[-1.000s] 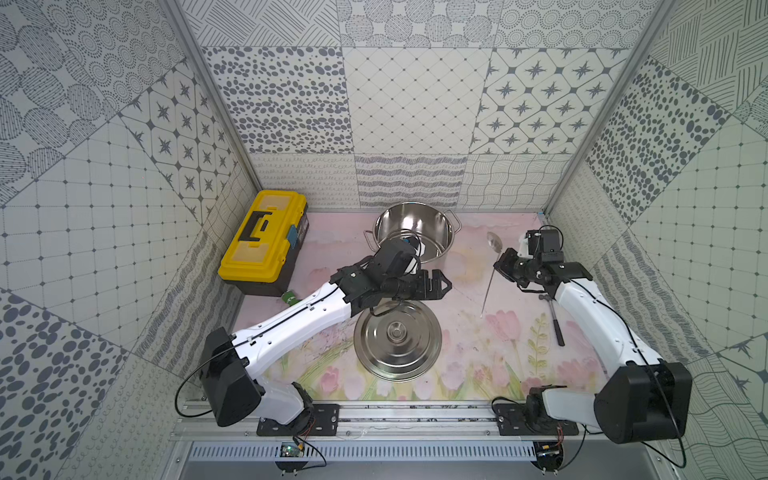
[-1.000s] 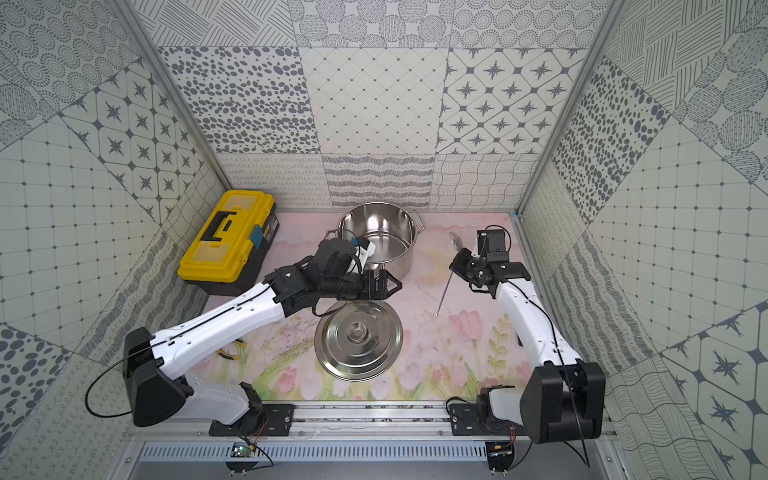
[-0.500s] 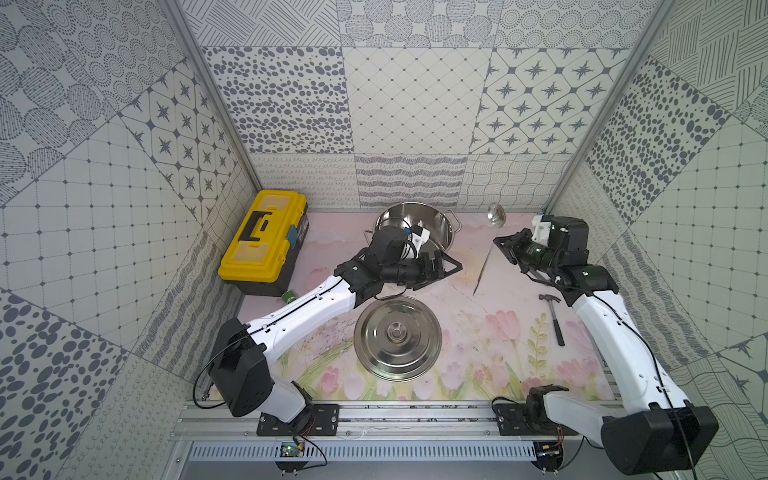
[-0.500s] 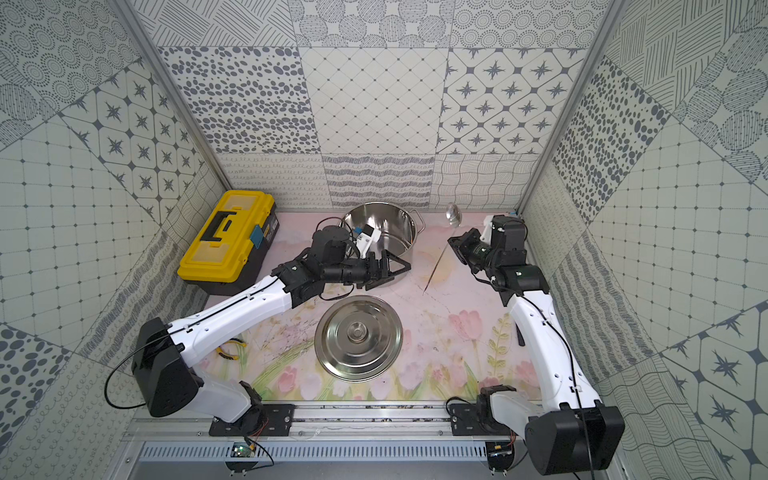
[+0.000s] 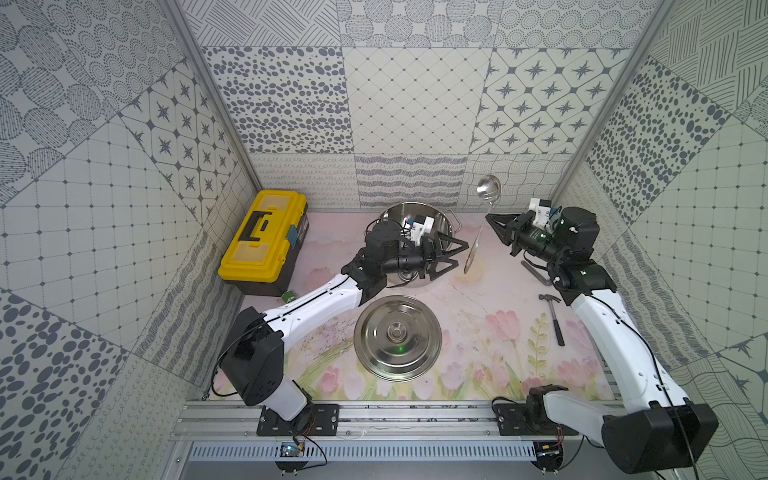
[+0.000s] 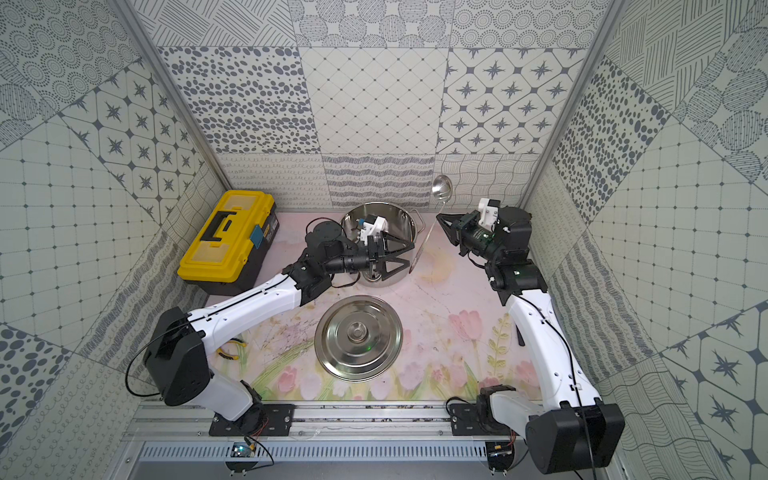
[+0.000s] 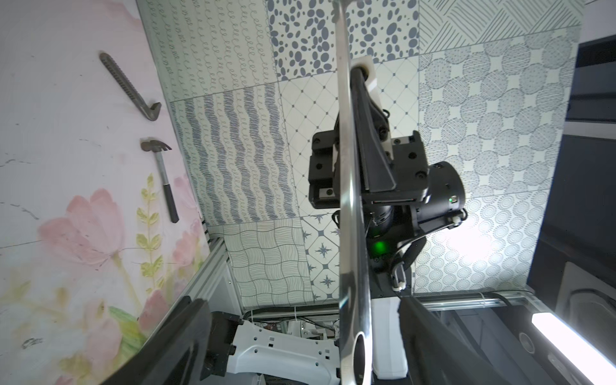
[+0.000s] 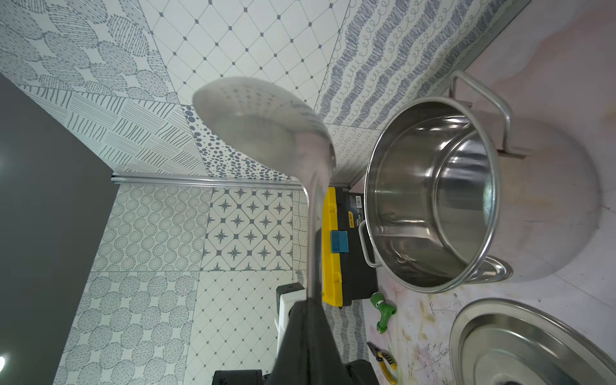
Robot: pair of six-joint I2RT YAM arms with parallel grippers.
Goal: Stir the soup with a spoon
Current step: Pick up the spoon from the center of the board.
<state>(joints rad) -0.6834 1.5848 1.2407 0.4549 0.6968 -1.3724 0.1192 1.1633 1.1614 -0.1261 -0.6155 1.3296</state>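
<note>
right arm is raised at the right in both top views, its claw [image 5: 488, 216] clamped on the spoon [image 5: 489, 189], which stands nearly upright, bowl up, just right of the pot [image 5: 399, 211]. left arm reaches across the pot's front, its claw [image 5: 462, 254] spread wide either side of the handle's lower end. since a second ago the spoon has risen off the counter [image 5: 478, 316] and the left claw has swung right to meet it.

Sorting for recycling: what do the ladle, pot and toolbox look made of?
By looks: ladle, probably polished steel, mirror-bright bowl reflecting tiles; pot, likely stainless steel, silvery, glossy reflective inside; toolbox, apparently moulded plastic, matte yellow top, black base.
</note>
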